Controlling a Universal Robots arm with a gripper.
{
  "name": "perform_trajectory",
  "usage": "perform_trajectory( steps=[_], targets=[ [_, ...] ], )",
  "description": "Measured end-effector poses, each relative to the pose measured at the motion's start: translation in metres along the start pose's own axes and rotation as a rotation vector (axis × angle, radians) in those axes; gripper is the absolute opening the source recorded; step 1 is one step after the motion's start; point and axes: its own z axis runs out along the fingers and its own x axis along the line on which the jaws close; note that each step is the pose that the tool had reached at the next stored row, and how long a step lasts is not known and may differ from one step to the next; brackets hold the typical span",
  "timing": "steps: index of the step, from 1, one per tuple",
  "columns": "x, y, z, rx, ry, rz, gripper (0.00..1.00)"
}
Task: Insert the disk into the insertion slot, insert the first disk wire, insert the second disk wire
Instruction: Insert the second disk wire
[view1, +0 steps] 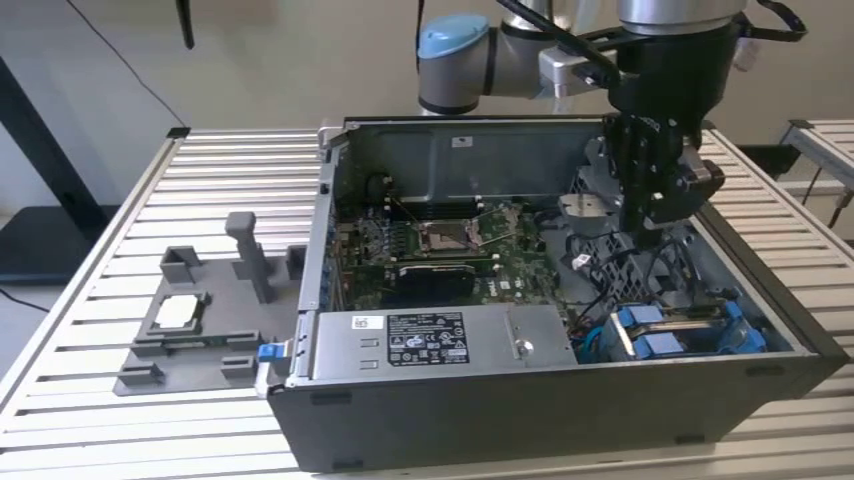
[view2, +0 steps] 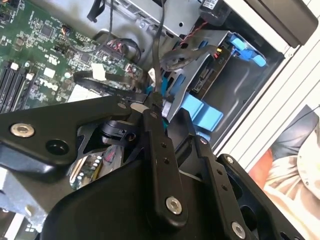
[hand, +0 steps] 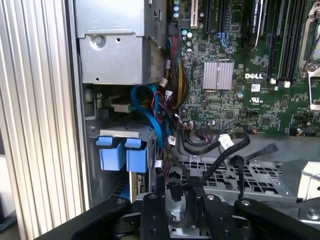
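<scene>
Blue-framed disk (view1: 674, 330) sits in its bay at the four o'clock corner of the open grey computer case (view1: 534, 420), which stands on the slatted table (view1: 80, 430). Inside the case, the gripper (view1: 645, 235) is at twelve o'clock of the disk and three o'clock of the green motherboard (view1: 441, 245). It is part open at a black wire (view2: 160, 50).

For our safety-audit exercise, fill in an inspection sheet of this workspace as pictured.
Surface: slatted metal table, carrying an open computer case.
Job's things: disk in its blue carrier, sitting in the case's bay.
Clutter: grey fixture tray beside the case.
Gripper: gripper inside the case, part open at a black wire.
Cables: blue cable and loose black wires by the motherboard.
Surroundings: pale wall; another slatted table on the exterior view's right.
</scene>
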Motion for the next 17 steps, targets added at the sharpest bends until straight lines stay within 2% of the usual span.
perform_trajectory(
  steps=[2, 4, 9, 14, 17],
  targets=[
    [-0.0007, 0.0038, 0.0004, 0.0070, 0.0022, -0.001, 0.33],
    [-0.0012, 0.0058, 0.0009, 0.0089, 0.0038, -0.002, 0.33],
    [-0.0017, 0.0059, 0.0014, 0.0130, 0.0052, -0.002, 0.33],
    [-0.0025, 0.0061, 0.0026, 0.0233, 0.0075, -0.005, 0.33],
    [-0.0028, 0.0061, 0.0027, 0.0234, 0.0106, -0.006, 0.33]
  ],
)
